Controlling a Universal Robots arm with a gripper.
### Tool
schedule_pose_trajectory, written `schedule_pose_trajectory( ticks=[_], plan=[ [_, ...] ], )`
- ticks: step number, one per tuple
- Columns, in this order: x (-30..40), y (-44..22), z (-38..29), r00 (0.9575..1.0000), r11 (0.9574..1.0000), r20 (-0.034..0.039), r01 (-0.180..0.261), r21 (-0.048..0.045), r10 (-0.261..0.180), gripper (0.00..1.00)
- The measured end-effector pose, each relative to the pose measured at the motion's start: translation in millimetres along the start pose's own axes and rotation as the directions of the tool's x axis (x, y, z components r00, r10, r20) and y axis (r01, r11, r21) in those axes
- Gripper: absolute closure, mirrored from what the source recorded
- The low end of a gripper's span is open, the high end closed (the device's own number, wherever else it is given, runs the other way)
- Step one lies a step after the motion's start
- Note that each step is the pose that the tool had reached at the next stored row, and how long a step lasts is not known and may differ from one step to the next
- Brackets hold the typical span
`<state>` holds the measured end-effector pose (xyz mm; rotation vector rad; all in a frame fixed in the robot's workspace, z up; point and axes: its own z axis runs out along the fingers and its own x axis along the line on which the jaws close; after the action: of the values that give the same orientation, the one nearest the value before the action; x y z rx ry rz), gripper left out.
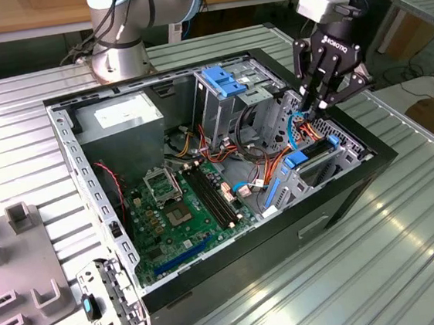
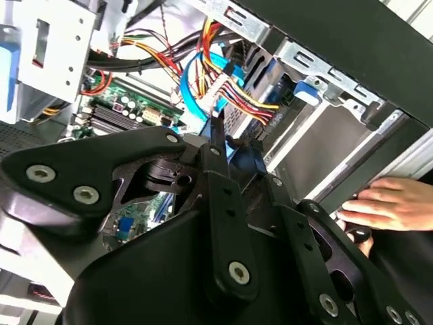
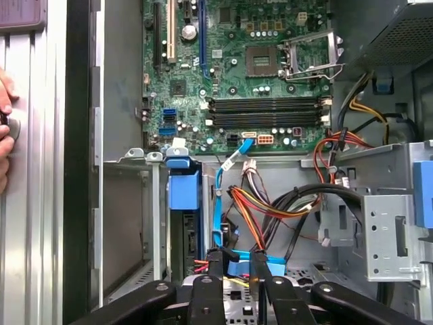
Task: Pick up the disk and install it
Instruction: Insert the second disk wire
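On a ribbed metal table (image 1: 409, 212), an open computer case (image 1: 236, 273) with green motherboard (image 1: 183, 212) exposed. Above the case's corner on the exterior view's right, the arm's black gripper (image 1: 316, 108), dipping among orange, yellow and blue cables (image 1: 294, 123); part open. Just beneath it, the disk (image 1: 309, 155), blue rail uppermost, seated in the grey drive cage (image 1: 341, 145). In the second wrist view, a person's hand (image 2: 392, 203) resting beside the case's outer wall.

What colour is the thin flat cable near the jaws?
Light blue cable, best in the first wrist view.
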<state>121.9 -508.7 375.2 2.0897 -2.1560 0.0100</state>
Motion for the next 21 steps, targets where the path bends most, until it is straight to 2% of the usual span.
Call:
schedule_pose_trajectory(
  ticks=[2,3,4,5,10,12,14,15,16,17,18,21],
  plan=[
    [-0.3,-0.2,1.8,1.0,1.0,-0.0093,-0.001,0.0003,0.001,0.7],
    [-0.4,-0.2,2.2,0.9999,1.0,-0.0117,-0.001,0.0003,0.001,0.78],
    [-0.4,-0.2,2.2,0.9999,1.0,-0.0129,-0.001,0.0003,0.001,0.78],
    [-0.4,-0.2,2.3,0.9999,1.0,-0.0133,-0.001,0.0003,0.001,0.84],
    [0.4,-0.2,2.6,0.9999,1.0,-0.0132,-0.001,0.0004,0.001,0.84],
    [4.6,-0.5,3.8,0.9999,1.0,-0.0119,-0.001,0.0003,0.001,0.84],
    [20.5,-1.3,8.5,1.0,1.0,0.006,0.0,-0.0001,0.0,0.84],
    [24.5,-1.5,9.8,0.9998,1.0,0.0194,0.002,-0.0005,-0.002,0.84],
    [28.5,-1.5,10.8,0.9989,1.0,0.0464,0.005,-0.001,-0.005,0.84],
    [34.5,-1.8,13.4,0.998,1.0,0.0623,0.008,-0.0012,-0.008,0.84],
    [36.8,-2.0,15.0,0.9979,0.9999,0.0637,0.01,-0.0011,-0.01,0.84],
    [36.8,-1.7,16.7,0.9979,0.9999,0.0633,0.014,0.0007,-0.015,0.84]
  ],
)
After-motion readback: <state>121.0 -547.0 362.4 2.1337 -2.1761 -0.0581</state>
